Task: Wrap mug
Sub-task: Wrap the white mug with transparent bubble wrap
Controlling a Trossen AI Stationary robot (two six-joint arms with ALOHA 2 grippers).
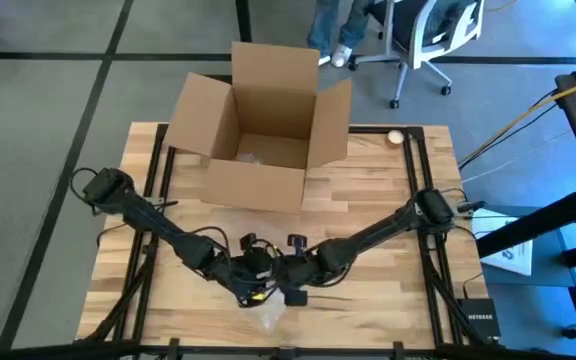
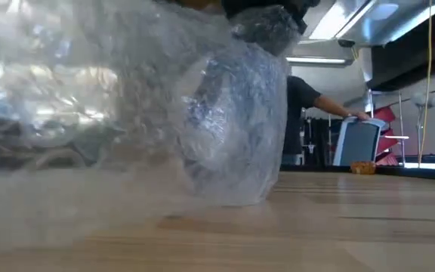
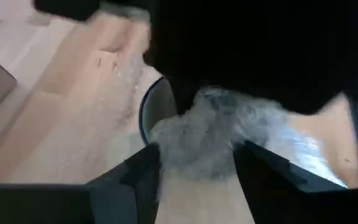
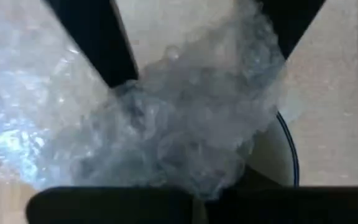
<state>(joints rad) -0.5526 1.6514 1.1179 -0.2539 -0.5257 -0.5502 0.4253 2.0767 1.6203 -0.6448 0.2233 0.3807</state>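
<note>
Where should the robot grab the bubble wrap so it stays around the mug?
Probably the loose bunched wrap above the mug's rim, pinched from above. There it gathers into a wad thin enough for fingers, while lower down it lies stretched over the mug's round side. Both grippers, left and right, already straddle it there.

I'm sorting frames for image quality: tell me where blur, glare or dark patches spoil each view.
Low view: bubble wrap fills the left and centre, glinting, near table edge soft. Left wrist view: motion blur, black upper half. Right wrist view: wrap blurred, mug rim barely showing. High view: evenly lit, sharp.
</note>
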